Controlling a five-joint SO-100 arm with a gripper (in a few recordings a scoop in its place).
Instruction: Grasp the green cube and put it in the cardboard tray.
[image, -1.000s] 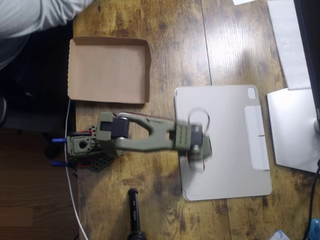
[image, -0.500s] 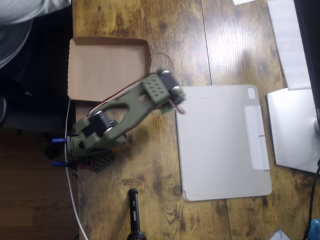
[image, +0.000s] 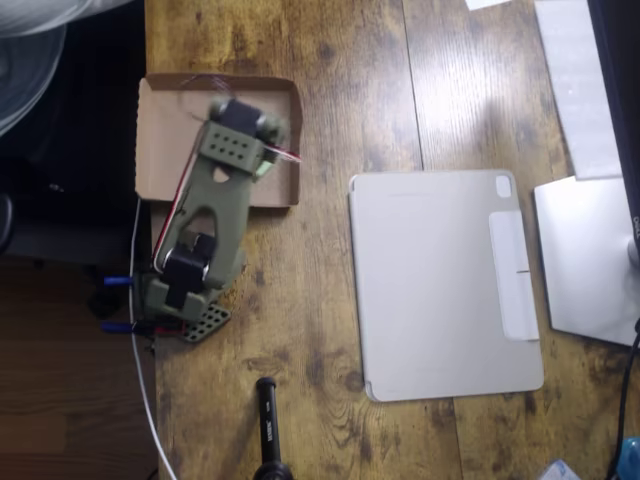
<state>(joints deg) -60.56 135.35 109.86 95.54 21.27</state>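
Overhead: one olive arm (image: 215, 215) reaching over one cardboard tray (image: 165, 140), gripper (image: 262, 150) blurred so can't tell jaw state, a pale green bit, likely the one green cube (image: 263, 168), at its tip above the tray, one grey tablet cover (image: 440, 280) well right.

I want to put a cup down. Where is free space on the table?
Bare wood lies between the tray and the tablet cover, and above the cover. It is crowded at the tray, where the arm reaches over it.
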